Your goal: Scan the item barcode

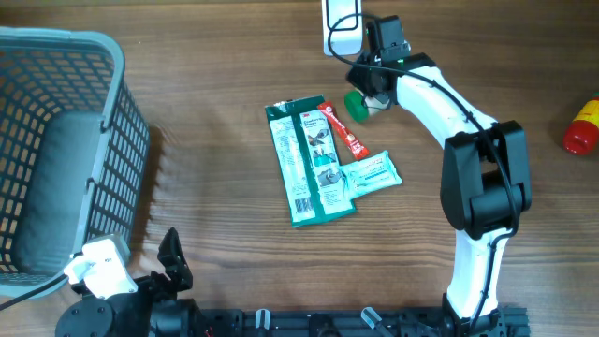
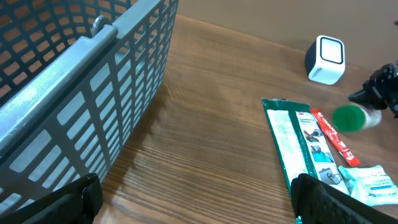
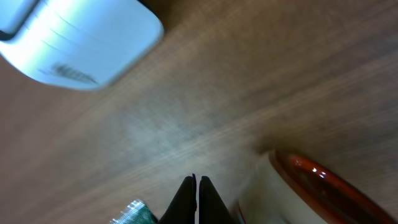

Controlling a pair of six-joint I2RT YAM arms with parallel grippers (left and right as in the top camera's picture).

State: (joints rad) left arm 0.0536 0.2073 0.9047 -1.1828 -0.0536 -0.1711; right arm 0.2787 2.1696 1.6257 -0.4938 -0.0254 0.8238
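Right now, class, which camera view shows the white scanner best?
The left wrist view: the scanner stands whole and sharp, with its front face visible. In the overhead view, the scanner runs off the top edge, so only part of it shows. The right wrist view catches just a blurred part of it.

The right arm point(image 1: 426, 94) has glossy white rounded shells between bulky black joint housings, with a thin black cable point(image 1: 447, 101) along it. The right tool point(image 3: 197, 186) is black and tapered. The left arm point(image 1: 103, 267) has a boxy white casing, and the left tool point(image 2: 196, 183) is matte black.
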